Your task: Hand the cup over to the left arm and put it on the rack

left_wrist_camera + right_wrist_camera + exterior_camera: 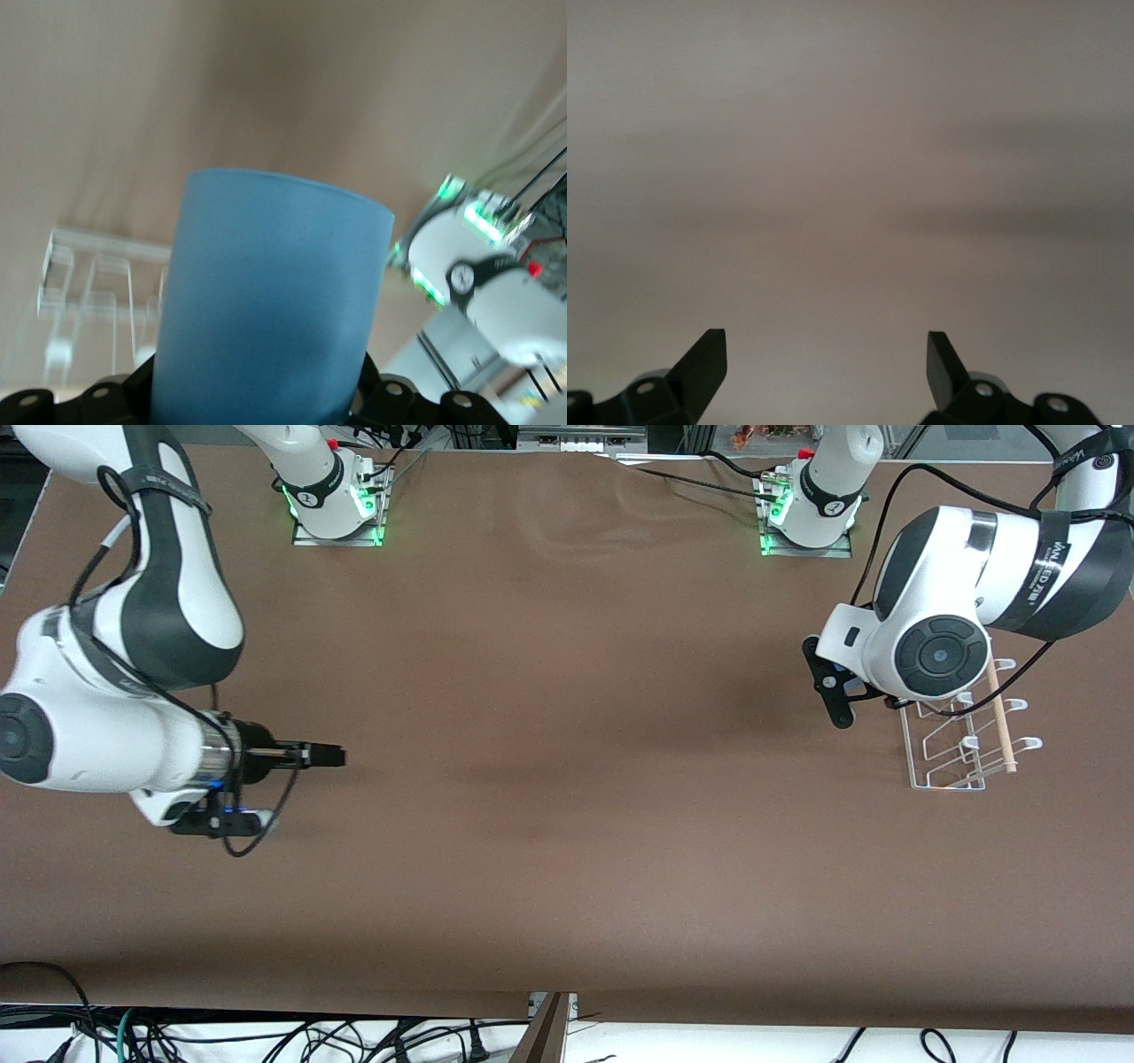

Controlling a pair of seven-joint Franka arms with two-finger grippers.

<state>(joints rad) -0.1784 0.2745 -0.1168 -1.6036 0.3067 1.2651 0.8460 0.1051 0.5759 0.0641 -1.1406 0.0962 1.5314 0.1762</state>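
The handover looks finished, and the placing step is what is in hand now. The small light-blue, tapered plastic cup [270, 297] is sitting between the fingers of the left arm's black gripper [257, 394], and in the left wrist view it fills most of the picture, with the fingers clamped against its lower walls. From the front the cup itself is hidden under the left arm's [939, 638] bulky white-and-black wrist, so only the wrist camera shows it.

That wrist is hanging over the edge of the small white wire rack [952, 748], which stands at the left arm's end of the brown table [567, 824]. The rack's light wooden dowel [1001, 722] is running across its curved prongs, and part of the rack is covered by the arm. In the left wrist view the wire prongs [93, 292] are showing past the cup, lower down and blurred.

Over at its own end of the table, the right arm's black two-finger gripper [323, 755] is moving above bare tabletop, its fingers [704, 363] spread wide with nothing between them.

What comes next, I'd judge, is lining the cup up over the prongs, bringing it down until the rack is carrying it, and only then letting the fingers part. The smooth, light cup could tip or slide off a prong if it is released too high or off-centre. Whether it should go mouth-down I cannot tell from here.
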